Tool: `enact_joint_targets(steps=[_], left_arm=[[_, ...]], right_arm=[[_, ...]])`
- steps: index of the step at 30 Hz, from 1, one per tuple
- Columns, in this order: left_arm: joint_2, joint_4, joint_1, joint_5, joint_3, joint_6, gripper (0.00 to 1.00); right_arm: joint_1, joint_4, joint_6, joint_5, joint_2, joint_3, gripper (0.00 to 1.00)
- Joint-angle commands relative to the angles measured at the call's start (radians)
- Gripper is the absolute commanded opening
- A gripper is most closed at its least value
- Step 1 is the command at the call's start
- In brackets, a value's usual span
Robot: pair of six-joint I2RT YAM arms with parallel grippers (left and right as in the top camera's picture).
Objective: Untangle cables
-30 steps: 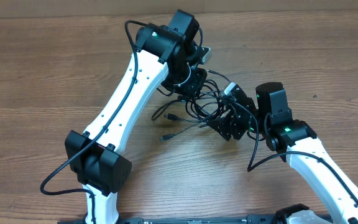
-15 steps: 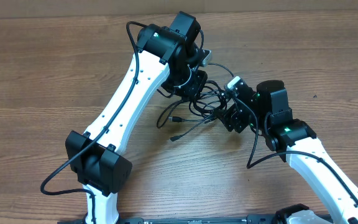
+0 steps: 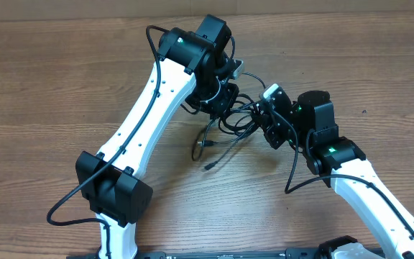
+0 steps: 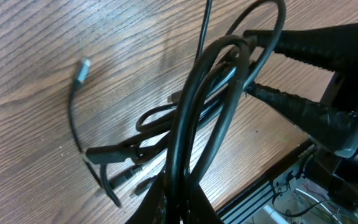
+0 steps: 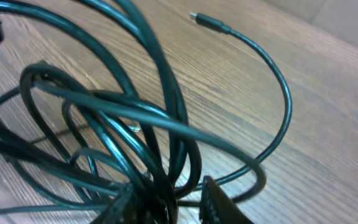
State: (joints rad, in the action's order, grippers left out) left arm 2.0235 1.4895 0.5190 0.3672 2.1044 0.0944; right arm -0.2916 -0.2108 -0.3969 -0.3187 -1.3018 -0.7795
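Observation:
The cables form one tangle of thin black cords between my two grippers, in the middle of the wooden table. My left gripper is shut on a bundle of strands; in the left wrist view the cables rise straight out of its closed fingertips. My right gripper comes in from the right, with the cables pinched between its narrowed fingers. Two loose plug ends trail toward the front. One silver-tipped plug hangs above the wood.
Another free cord end with a plug curves away over the wooden table. The left arm crosses the middle of the table from its base. The table's front edge and a black rail lie well in front of the tangle.
My right gripper has swung up and away toward the tangle, and its fingers have closed in from wide open. The loose plug ends slid to the right. The left gripper stayed put.

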Motion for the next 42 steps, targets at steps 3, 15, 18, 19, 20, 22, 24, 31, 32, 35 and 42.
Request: enact_joint_targets(steps=[3,15,18,19,20,22,24,31,32,35,42], left_arm=[[0.0,0.008,0.02,0.019,0.006,-0.027,0.04],[0.0,-0.001,0.02,0.007,0.006,-0.027,0.05],[0.0,0.0,0.019,-0.045,0.006,-0.018,0.05],[0.0,-0.001,0.018,-0.061,0.006,-0.006,0.04],[0.0,-0.002,0.016,-0.082,0.006,0.011,0.04],[0.0,-0.005,0.013,-0.127,0.006,0.045,0.04],[0.0,-0.004,0.003,-0.198,0.006,0.104,0.04],[0.0,-0.003,-0.043,-0.278,0.006,0.224,0.04],[0.0,0.0,-0.05,-0.304,0.006,0.255,0.05],[0.0,0.004,-0.061,-0.343,0.006,0.306,0.05],[0.0,0.003,-0.063,-0.349,0.006,0.339,0.04]], right_arm=[[-0.001,0.005,0.03,-0.042,-0.004,-0.007,0.04],[0.012,0.011,0.542,-0.042,-0.004,-0.007,0.04],[0.043,0.019,0.695,-0.042,-0.004,-0.007,0.04],[0.054,0.019,0.728,-0.042,-0.004,-0.007,0.04],[0.066,0.017,0.759,-0.043,-0.004,-0.007,0.04],[0.084,0.011,0.784,-0.046,-0.004,-0.007,0.04],[0.107,-0.003,0.8,-0.05,-0.004,-0.007,0.04],[0.157,-0.042,0.883,-0.049,-0.004,-0.007,0.04],[0.166,-0.042,0.909,-0.049,-0.004,-0.007,0.04],[0.183,-0.045,0.952,-0.049,-0.004,-0.007,0.04],[0.21,-0.074,0.976,-0.048,-0.004,-0.007,0.04]])
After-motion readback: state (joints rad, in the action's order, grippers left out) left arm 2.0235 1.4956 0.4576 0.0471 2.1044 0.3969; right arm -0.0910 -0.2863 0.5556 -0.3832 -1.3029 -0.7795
